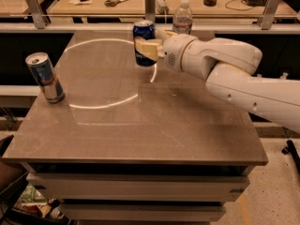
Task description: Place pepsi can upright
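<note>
Grey tabletop (140,130) is carrying a slim silver-blue can (44,76). Well apart from that slim can, farther back, you are holding the pepsi can (143,32) upright, the gripper (140,48) clamping its body. You are seemingly reaching the set-down step; next you are needing firm contact underneath, then a gentle release.

table (154,135) grey-brown top | wooden desk (61,6) behind | pale speckled floor (272,191) | ring glare (101,106) on tabletop
</note>
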